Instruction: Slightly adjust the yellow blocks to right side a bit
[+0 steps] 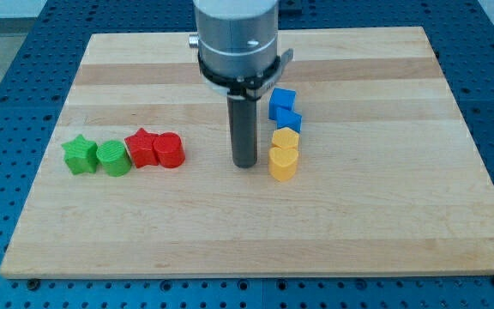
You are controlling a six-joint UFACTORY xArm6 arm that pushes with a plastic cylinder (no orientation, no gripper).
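The rod's tip rests on the wooden board, just to the view's left of two touching yellow blocks: a yellow heart-shaped block level with the tip and a yellow hexagonal block above it. Two blue blocks continue that column toward the view's top. Well to the tip's left sit a red star, a red cylinder, a green cylinder and a green star.

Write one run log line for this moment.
my tip: just left of yellow blocks | contact: cannot tell | blue blocks: directly above yellows
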